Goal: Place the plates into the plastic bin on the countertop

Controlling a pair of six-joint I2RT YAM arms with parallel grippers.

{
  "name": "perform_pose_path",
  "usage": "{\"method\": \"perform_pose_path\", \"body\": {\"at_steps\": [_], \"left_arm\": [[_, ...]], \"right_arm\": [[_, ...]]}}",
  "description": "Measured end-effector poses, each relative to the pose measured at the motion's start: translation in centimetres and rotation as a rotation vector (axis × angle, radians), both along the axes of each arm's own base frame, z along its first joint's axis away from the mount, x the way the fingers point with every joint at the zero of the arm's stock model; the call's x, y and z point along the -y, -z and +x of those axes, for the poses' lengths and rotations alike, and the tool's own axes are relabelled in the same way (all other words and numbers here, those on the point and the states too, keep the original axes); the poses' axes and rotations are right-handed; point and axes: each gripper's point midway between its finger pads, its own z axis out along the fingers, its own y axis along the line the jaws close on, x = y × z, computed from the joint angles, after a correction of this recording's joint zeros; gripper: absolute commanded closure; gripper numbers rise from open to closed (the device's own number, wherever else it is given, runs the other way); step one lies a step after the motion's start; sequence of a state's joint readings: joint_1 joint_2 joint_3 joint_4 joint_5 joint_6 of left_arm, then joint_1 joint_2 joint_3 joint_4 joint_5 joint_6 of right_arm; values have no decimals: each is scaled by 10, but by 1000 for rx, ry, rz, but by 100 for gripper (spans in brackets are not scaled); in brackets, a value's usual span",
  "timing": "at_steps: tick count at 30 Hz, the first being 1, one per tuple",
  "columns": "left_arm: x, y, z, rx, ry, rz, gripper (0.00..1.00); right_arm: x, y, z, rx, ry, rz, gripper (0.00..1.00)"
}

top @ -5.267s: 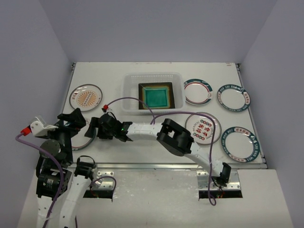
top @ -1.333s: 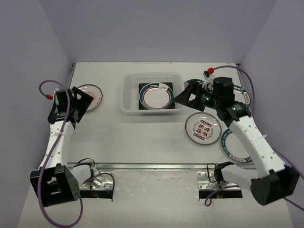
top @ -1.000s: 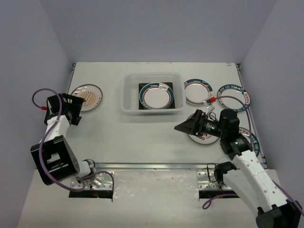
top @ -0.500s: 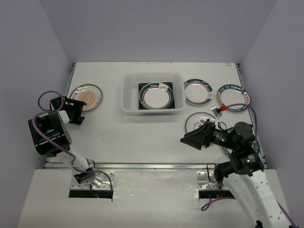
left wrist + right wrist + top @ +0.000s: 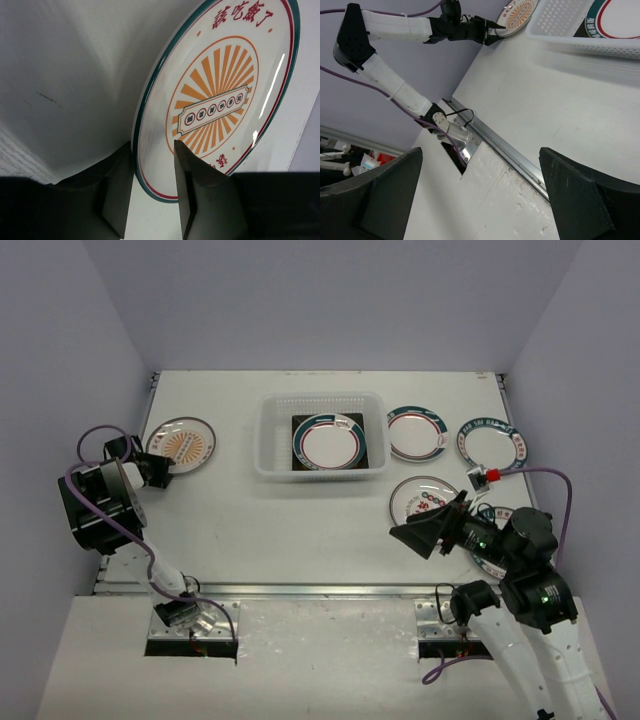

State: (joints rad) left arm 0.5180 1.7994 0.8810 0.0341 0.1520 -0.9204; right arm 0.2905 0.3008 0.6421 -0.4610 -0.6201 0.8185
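A round plate with an orange sunburst (image 5: 182, 443) lies at the far left of the countertop (image 5: 270, 530). My left gripper (image 5: 160, 468) is at its near-left rim. In the left wrist view its two fingers stand either side of the rim of this sunburst plate (image 5: 215, 95), one on the face and one behind the edge, so the left gripper (image 5: 152, 146) is still closing on it. The plastic bin (image 5: 275, 430) holds a round teal-rimmed plate (image 5: 330, 442) on a dark square plate. My right gripper (image 5: 420, 530) hovers open and empty near the front right; in the right wrist view this gripper (image 5: 480, 192) stands wide.
Loose round plates lie to the right of the bin: one red-and-teal-rimmed (image 5: 417, 432), one teal-rimmed (image 5: 491, 445), one with red print (image 5: 422, 498) beside my right gripper. The metal front edge (image 5: 320, 588) runs along the near side. Side walls close in left and right.
My left gripper is closing from wide open around the sunburst plate's rim. The right arm has drawn back from beside the bin toward the front right, still open.
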Motion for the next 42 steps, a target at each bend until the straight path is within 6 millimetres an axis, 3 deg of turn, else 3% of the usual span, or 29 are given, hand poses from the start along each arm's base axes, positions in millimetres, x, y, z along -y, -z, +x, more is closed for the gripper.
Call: {"method": "perform_pose_path", "body": {"at_steps": [4, 6, 8, 20, 22, 27, 33, 36, 38, 42], "left_arm": [[-3, 1, 7, 6, 1, -3, 76], [-4, 3, 9, 3, 1, -2, 91], [-5, 5, 11, 5, 0, -4, 98], [4, -5, 21, 71, 53, -35, 100], [8, -19, 17, 96, 58, -25, 100], [23, -80, -2, 213, 62, 52, 100], [37, -155, -1, 409, 104, 110, 100], [61, -178, 1, 469, 172, 121, 100], [90, -188, 7, 486, 256, 117, 100], [192, -212, 30, 544, 548, 77, 100]], "right_arm": [[4, 1, 3, 5, 32, -22, 1], [6, 1, 4, 8, 40, -31, 1], [7, 0, 4, 12, 49, -36, 1], [13, 4, 18, 10, 106, -84, 1], [14, 4, 18, 11, 109, -86, 1], [14, 5, 18, 6, 113, -88, 1], [17, 7, 21, -1, 137, -97, 1], [20, 7, 21, -5, 152, -104, 1], [21, 5, 21, -3, 161, -109, 1], [26, 4, 23, -4, 189, -121, 1]]}}
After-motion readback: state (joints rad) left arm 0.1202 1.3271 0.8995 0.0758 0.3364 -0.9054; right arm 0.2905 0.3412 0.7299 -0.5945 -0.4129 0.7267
